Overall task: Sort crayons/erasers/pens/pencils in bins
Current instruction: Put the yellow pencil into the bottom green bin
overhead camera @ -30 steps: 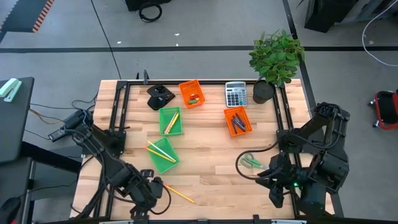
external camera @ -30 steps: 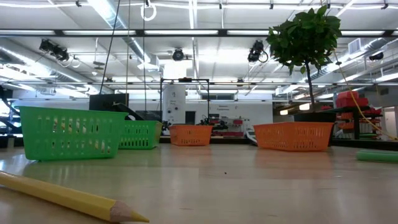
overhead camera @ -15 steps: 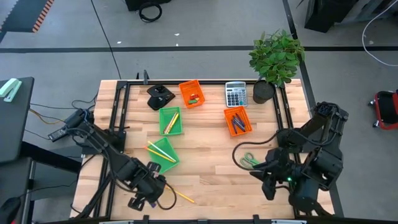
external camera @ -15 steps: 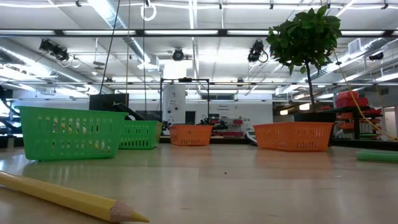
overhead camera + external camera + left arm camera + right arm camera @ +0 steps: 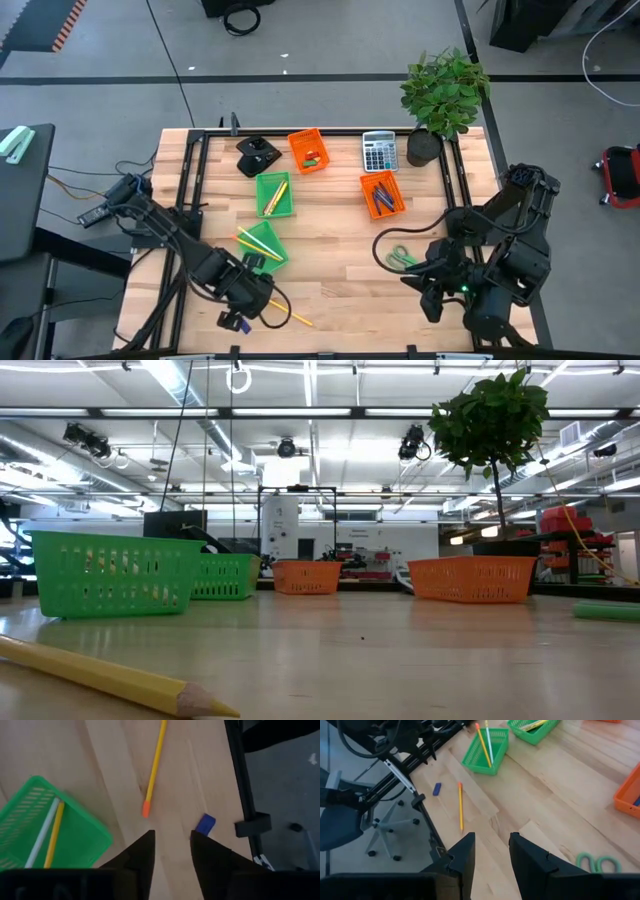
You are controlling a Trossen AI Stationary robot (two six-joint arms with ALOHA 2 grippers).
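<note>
From above, I have the left pincer point(image 5: 243, 290) hovering beside a loose pencil point(image 5: 283, 311) near the tabletop's point(image 5: 340, 280) front edge; the right pincer point(image 5: 432, 285) waits by the scissors point(image 5: 402, 259). Low view: that pencil point(image 5: 110, 678) lies flat, bins point(image 5: 110, 573) beyond. Left wrist: fingers point(image 5: 140, 857) parted, holding nothing, pencil point(image 5: 154, 767) and blue eraser point(image 5: 205, 823) ahead, so I judge a pickup is next. Right wrist: fingers point(image 5: 462, 857) apart, empty.

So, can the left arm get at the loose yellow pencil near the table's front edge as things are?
Probably yes. The left gripper hangs open above bare wood, and the yellow pencil lies flat just ahead of it with nothing between. The green bin and the blue eraser sit off to either side.
</note>
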